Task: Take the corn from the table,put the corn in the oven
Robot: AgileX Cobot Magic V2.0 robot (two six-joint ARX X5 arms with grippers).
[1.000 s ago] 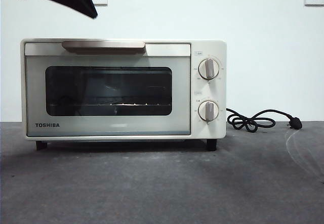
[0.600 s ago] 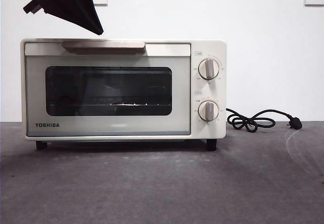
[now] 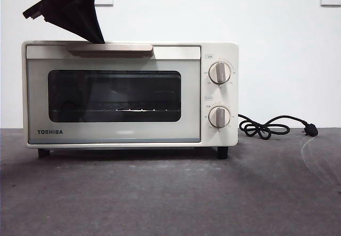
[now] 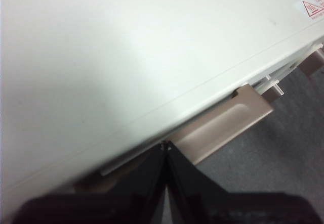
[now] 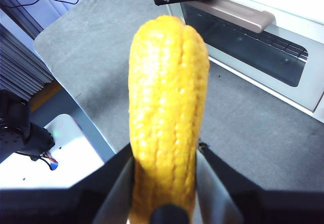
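The right end effector [image 5: 164, 176] clamps the glossy, ribbed corn [image 5: 167, 113] above the felt-like surface [image 5: 243, 133], while the left end effector [image 4: 164, 150], pinched closed, meets the boxy oven's [image 3: 128, 92] smooth bar handle [image 4: 223, 125].

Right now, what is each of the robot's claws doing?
Left gripper: shut, empty, at the oven handle.
Right gripper: shut on the corn.

The dark grey table [image 3: 170, 198] carries the cream oven [image 3: 129, 94] on its black feet, set left of centre toward the back edge, with its black cord [image 3: 272, 125] coiled beside it toward the right.
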